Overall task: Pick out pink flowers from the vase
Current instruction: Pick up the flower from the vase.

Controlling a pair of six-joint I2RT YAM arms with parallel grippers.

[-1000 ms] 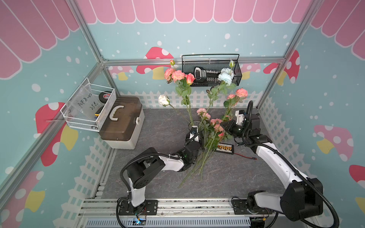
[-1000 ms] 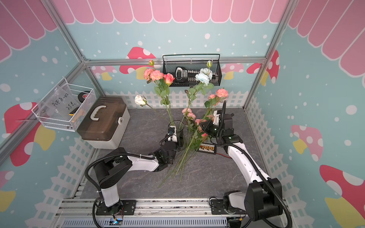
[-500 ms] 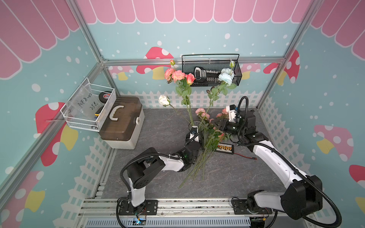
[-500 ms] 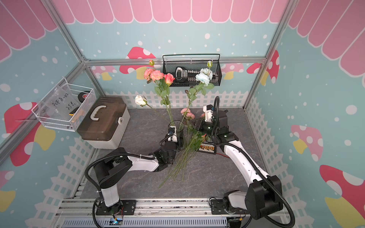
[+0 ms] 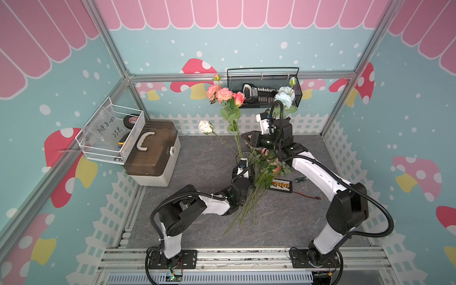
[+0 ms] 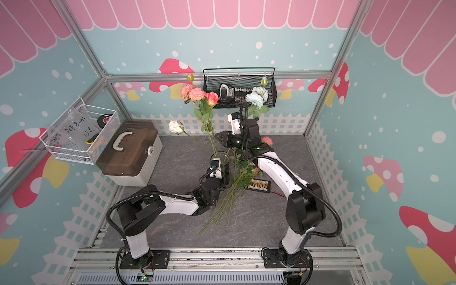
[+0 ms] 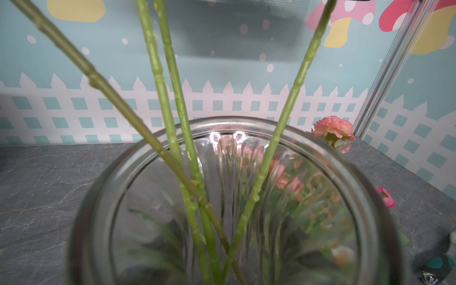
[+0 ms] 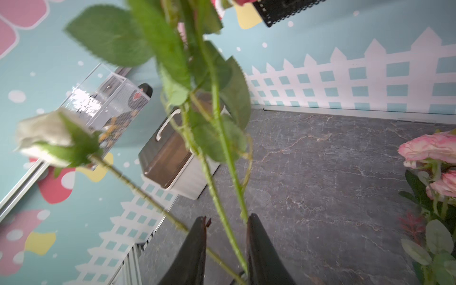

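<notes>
The clear ribbed vase (image 5: 243, 155) (image 6: 223, 158) (image 7: 232, 148) stands mid-table. My left gripper (image 5: 248, 172) (image 6: 222, 175) is shut on it; its fingers are hidden in the left wrist view. Coral pink flowers (image 5: 223, 93) (image 6: 196, 93) rise from the vase on long stems, beside a white rose (image 5: 205, 126) (image 8: 47, 134) and pale blue blooms (image 5: 283, 97). Several more pink flowers (image 5: 267, 167) (image 6: 267, 141) (image 8: 429, 148) lie on the table right of the vase. My right gripper (image 5: 244, 138) (image 6: 217, 137) (image 8: 228, 217) is open, its jaws either side of green stems above the vase.
A brown-lidded toolbox (image 5: 153, 153) sits at the back left under a white wire basket (image 5: 113, 133). A black mesh basket (image 5: 264, 88) hangs on the back wall. A small black connector board (image 5: 281, 184) and a red wire (image 5: 308, 196) lie right of the flowers.
My right gripper has let go of a pink flower, which now lies with the others on the table, then swung left to the stems above the vase. The left arm has stayed still.
</notes>
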